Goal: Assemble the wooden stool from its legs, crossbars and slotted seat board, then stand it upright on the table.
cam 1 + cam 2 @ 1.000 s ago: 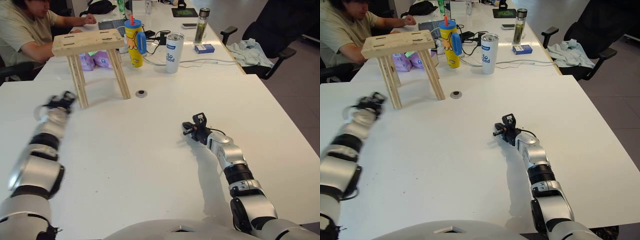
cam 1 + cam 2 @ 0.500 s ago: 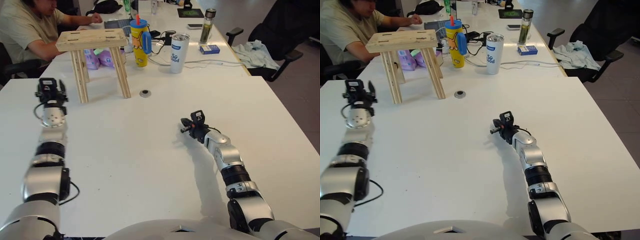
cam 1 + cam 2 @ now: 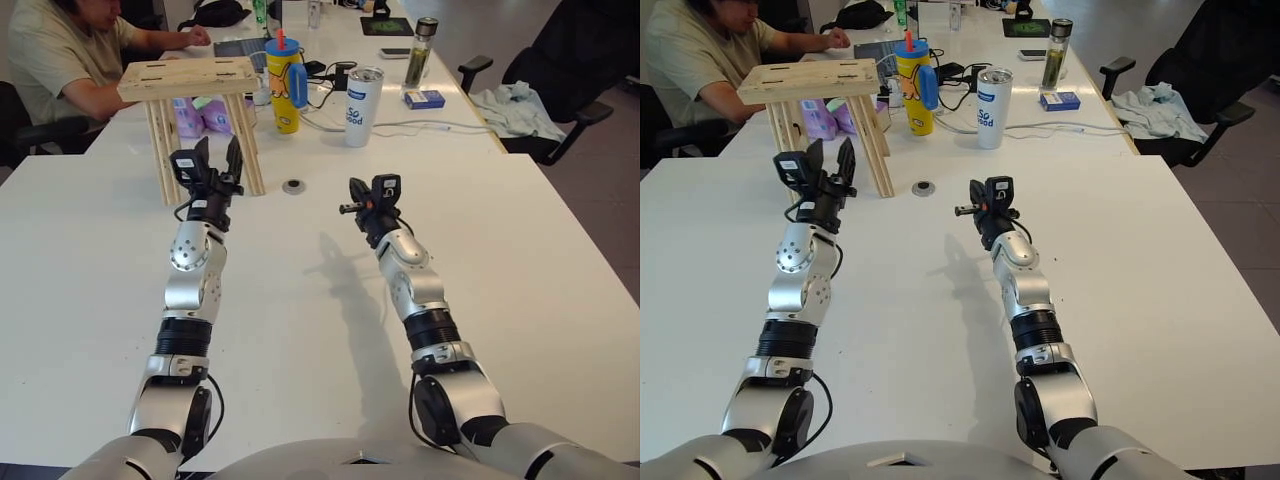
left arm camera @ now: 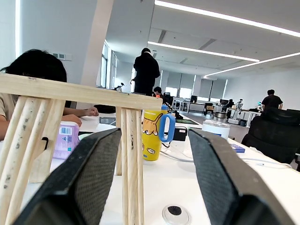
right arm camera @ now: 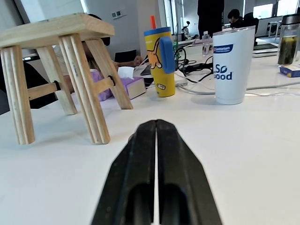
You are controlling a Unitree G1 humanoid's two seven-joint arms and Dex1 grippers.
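Head views: wooden stool [image 3: 188, 80] stands upright on the counter [image 3: 520, 260], all four legs [image 3: 160, 150] down. The left claw [image 3: 218, 145] is raised just in front of the near legs, spread wide and holding nothing. The right claw [image 3: 362, 200] is off to the side, well apart from the stool, closed tight and empty. A yellow cup [image 3: 283, 85] and a white tumbler [image 3: 361, 92] sit beyond the right claw, past the stool.

Left wrist view: the two dark pads [image 4: 79, 187] are far apart with nothing between them. One stool leg is straight ahead in the gap, and I cannot tell any contact. The seat board [image 4: 70, 93] runs above the claw's line.

Right wrist view: the fingers lie flat against each other with no gap and nothing pinched. The stool is ahead of the tips and off to one side, with crossbars [image 5: 41, 90] seated between the legs.

Progress, as a judgement: every part I can make out is joined and the stool is upright, so the task looks done. At most the arms need to back away.
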